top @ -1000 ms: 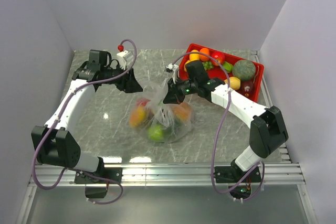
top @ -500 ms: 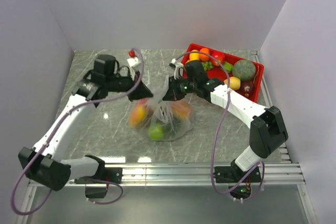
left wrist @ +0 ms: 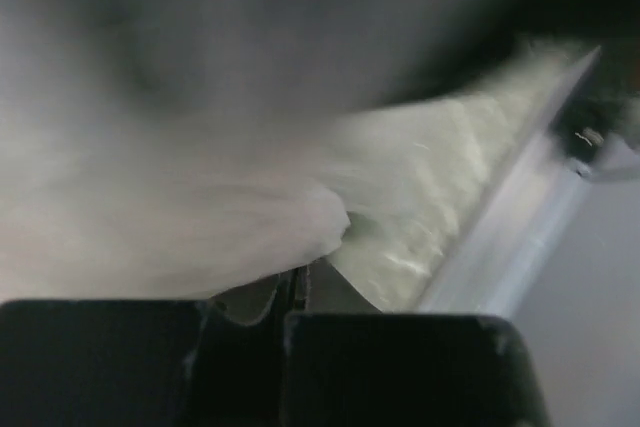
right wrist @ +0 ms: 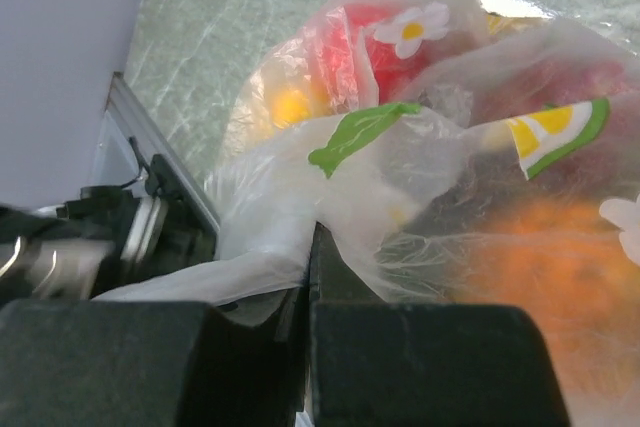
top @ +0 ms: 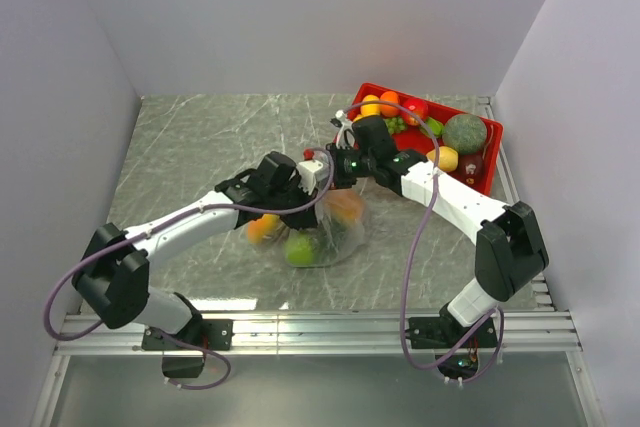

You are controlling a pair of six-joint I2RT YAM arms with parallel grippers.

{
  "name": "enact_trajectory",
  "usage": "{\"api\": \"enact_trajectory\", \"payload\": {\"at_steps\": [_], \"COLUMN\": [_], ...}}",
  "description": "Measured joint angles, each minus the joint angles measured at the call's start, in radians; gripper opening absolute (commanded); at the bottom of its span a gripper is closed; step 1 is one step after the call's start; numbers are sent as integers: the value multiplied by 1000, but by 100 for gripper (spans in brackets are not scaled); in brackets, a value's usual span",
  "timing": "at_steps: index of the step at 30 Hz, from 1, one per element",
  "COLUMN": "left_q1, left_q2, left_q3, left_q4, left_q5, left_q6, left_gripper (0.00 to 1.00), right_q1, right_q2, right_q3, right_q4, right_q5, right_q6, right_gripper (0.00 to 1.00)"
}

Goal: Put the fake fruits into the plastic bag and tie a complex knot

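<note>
Left gripper moved down and in from just behind and left of the bag, and finished just beside the right gripper [right wrist: 308, 247], both over the plastic bag [top: 340, 237]. That left gripper was clenched, with whitish film bunched at its tips, though the wrist view was badly blurred. The right gripper was pinched tight on a gathered fold of the same bag. Prints showed clearly on the film: a white daisy [right wrist: 410, 29] with a yellow centre, a green leaf [right wrist: 362, 132], and a lemon slice [right wrist: 556, 125]. The bag sat mid-table, with fake fruits [top: 298, 248] inside it, orange and green showing through. More fruit filled the red tray [top: 494, 154] at the far right, partly hidden behind the right arm. A purple cable [top: 412, 257] looped alongside that arm.
</note>
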Motion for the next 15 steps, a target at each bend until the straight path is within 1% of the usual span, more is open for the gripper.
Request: {"api": "enact_trajectory", "payload": {"at_steps": [3, 6, 12, 15], "left_q1": [19, 39, 86, 113], "left_q2": [31, 51, 74, 74], "left_q3": [-7, -7, -7, -11], "left_q4": [26, 47, 90, 112], "left_q5": [-103, -172, -197, -183], "left_q6": [-38, -66, -106, -135], "left_gripper": [0, 0, 0, 0], "right_q1": [-5, -6, -2, 14], "right_q2": [-6, -37, -57, -56], "right_q3": [-26, -71, -108, -114], "right_q4": [16, 44, 108, 142], "right_q5": [8, 5, -24, -30], "right_q6": [19, 37, 79, 106], "right_gripper": [0, 0, 0, 0]}}
